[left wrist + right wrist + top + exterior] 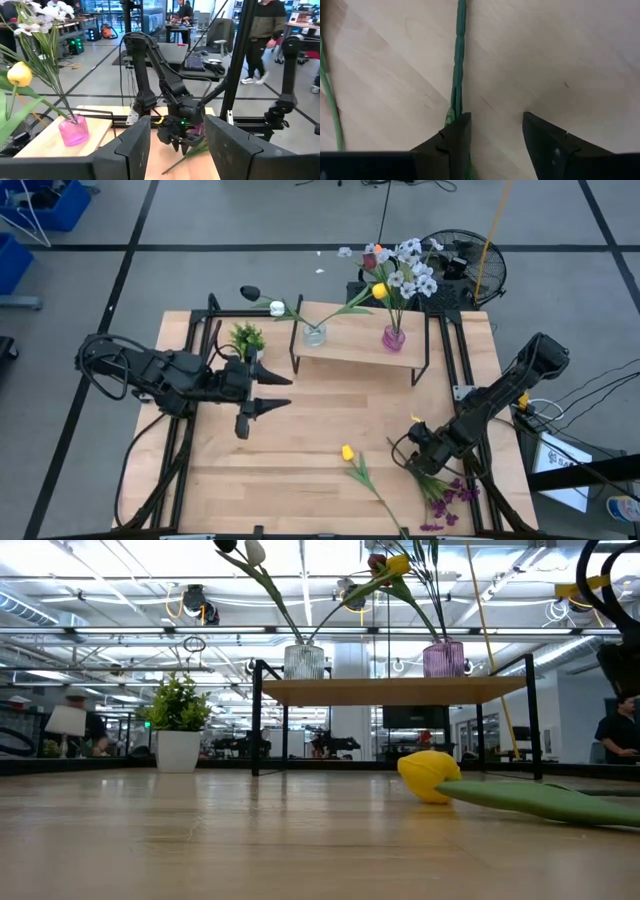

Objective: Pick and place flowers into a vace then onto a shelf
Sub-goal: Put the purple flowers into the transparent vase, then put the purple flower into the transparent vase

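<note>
A yellow-headed flower (347,452) (430,777) lies on the table with its stem (378,495) running toward the near edge. Purple flowers (445,500) lie near the table's near right corner. The shelf (360,348) (395,690) stands at the far side and bears a clear vase (314,333) and a pink vase (393,337) (74,131), each with flowers in it. My right gripper (420,442) (495,125) is open and points down at the table just beyond the purple flowers, with a green stem (459,50) beside one finger. My left gripper (265,390) (177,145) is open and hovers left of centre. My right gripper comes from above with its fingers open. A green stem (456,102) lying flat on the table runs up to the tip of one finger (455,140). I cannot tell whether that finger touches it.
A small potted plant (247,337) (178,730) stands on the table left of the shelf. Black frame rails (195,350) run along the table's left and right sides. Bare wood lies between the two grippers (330,405). A person (260,35) walks in the room beyond.
</note>
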Robot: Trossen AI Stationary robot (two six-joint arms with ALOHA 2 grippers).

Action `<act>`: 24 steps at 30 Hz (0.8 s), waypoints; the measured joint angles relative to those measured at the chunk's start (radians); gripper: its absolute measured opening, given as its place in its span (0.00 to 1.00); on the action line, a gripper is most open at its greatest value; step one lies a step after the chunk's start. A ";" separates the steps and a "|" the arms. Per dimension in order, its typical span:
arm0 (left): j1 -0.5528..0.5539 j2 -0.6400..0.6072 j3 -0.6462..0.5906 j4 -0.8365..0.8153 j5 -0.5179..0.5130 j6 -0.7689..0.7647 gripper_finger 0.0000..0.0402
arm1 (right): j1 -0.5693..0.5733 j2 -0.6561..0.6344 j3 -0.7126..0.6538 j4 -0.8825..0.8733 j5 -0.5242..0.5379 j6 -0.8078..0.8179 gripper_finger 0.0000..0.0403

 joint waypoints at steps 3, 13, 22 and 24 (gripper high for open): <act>0.000 0.000 0.000 0.000 0.000 0.000 0.48 | 0.010 0.000 0.000 -0.007 0.004 -0.022 0.36; 0.000 0.000 0.000 0.006 -0.025 0.000 0.48 | 0.010 -0.006 -0.002 0.133 -0.037 -0.021 0.02; 0.000 0.000 0.000 0.022 -0.025 -0.018 0.48 | 0.008 -0.091 -0.003 0.141 -0.070 -0.113 0.03; 0.000 0.000 0.000 0.022 -0.025 -0.022 0.48 | 0.008 -0.117 -0.003 0.155 -0.108 -0.140 0.06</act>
